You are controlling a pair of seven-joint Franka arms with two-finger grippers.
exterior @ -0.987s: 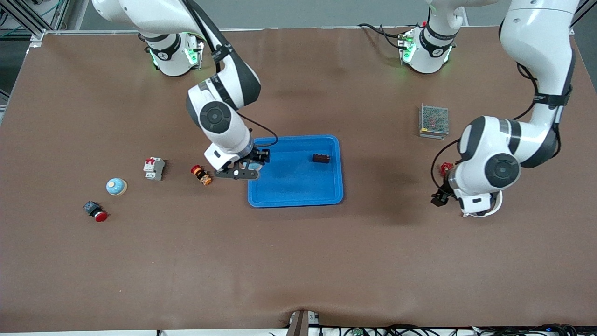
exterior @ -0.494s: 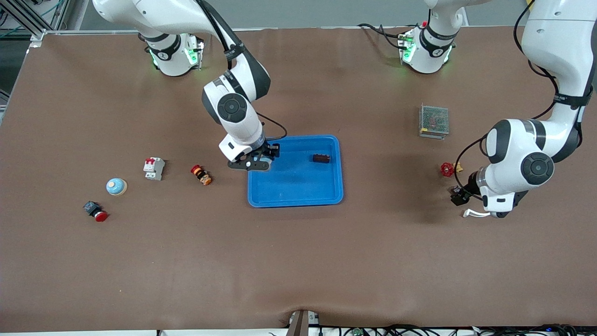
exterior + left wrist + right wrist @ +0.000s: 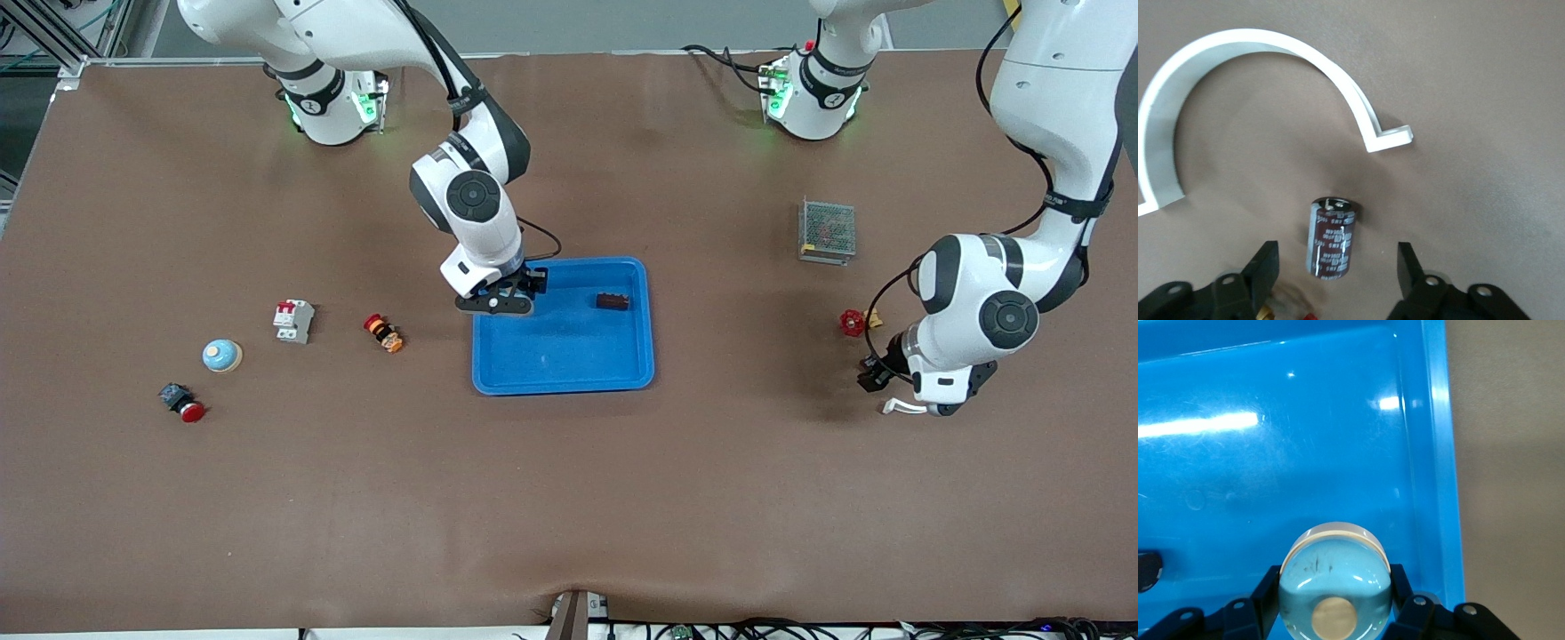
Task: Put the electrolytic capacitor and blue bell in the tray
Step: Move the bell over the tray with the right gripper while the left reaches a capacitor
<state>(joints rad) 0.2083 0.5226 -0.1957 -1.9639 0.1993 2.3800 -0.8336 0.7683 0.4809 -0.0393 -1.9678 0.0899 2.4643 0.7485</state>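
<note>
My right gripper (image 3: 498,300) is shut on a light-blue bell (image 3: 1335,587) and holds it over the blue tray (image 3: 562,388), at the corner toward the right arm's end; the tray's floor and rim (image 3: 1438,453) fill the right wrist view. A second, similar blue bell (image 3: 221,356) sits on the table toward the right arm's end. My left gripper (image 3: 876,373) is open, low over the table. In the left wrist view its fingers (image 3: 1338,257) straddle a dark maroon electrolytic capacitor (image 3: 1333,237) lying on the table. The arm hides the capacitor in the front view.
A dark brown part (image 3: 612,301) lies in the tray. A white C-shaped clip (image 3: 1238,80) lies beside the capacitor. A red valve handle (image 3: 852,322) and mesh-cased box (image 3: 827,231) lie near the left arm. A breaker (image 3: 292,320), orange button (image 3: 383,332) and red button (image 3: 182,403) lie toward the right arm's end.
My right gripper has carried its bell from beside the tray to over the tray's corner. My left arm has shifted toward its own end of the table and stands over the capacitor.
</note>
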